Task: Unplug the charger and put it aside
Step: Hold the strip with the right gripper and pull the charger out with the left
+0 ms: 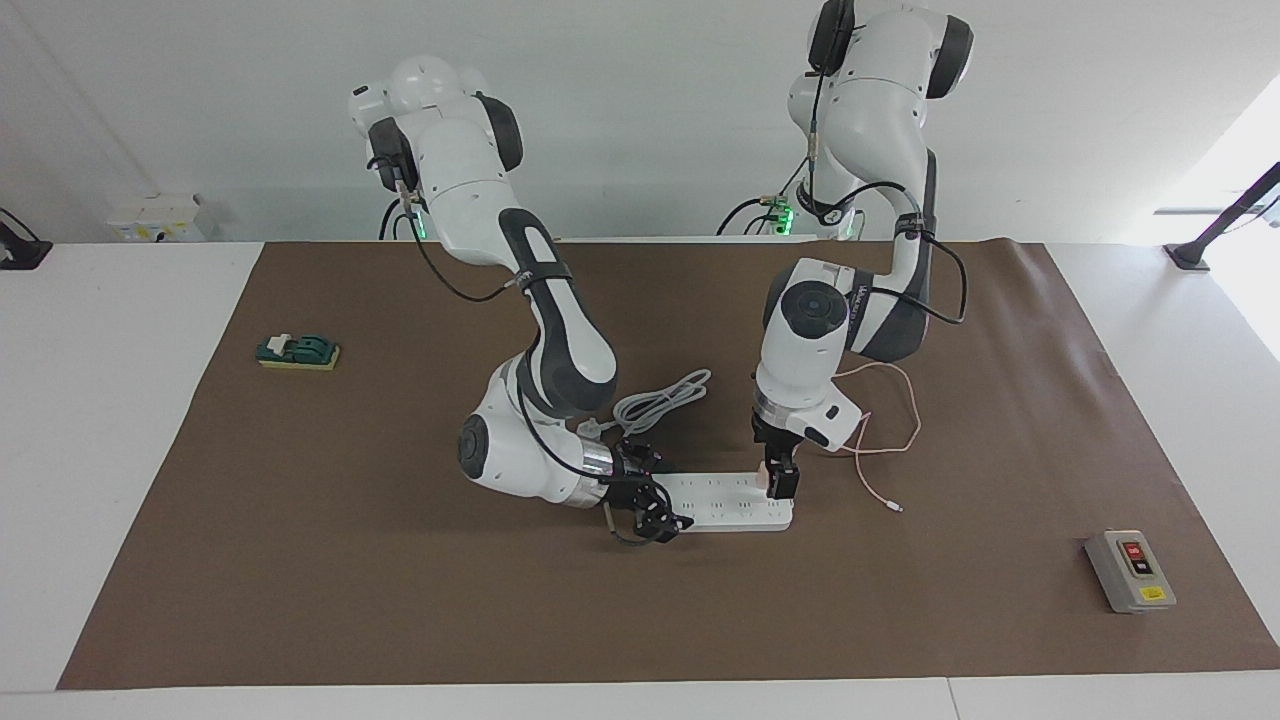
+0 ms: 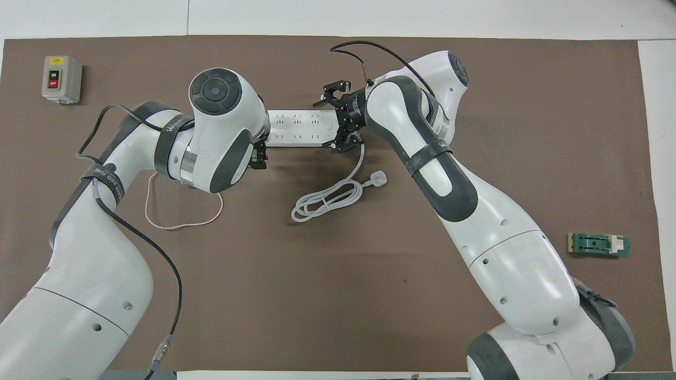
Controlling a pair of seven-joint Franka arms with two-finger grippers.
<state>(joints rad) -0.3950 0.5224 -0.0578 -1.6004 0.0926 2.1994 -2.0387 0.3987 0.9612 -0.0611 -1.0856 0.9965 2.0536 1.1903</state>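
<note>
The left end effector [image 1: 778, 482] is being held open at the charger [image 1: 764, 478], plugged into the power strip [image 1: 730, 500] end. The right end effector [image 1: 650, 512], fingers spread, is bracing the other end, presumably against lifting.

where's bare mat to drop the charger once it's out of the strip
Bare mat lies between the power strip and the grey switch box, and nearer the robots than that box. It is crowded around the strip: the left gripper at the charger, the right gripper, the pink cable and the white cord.
</note>
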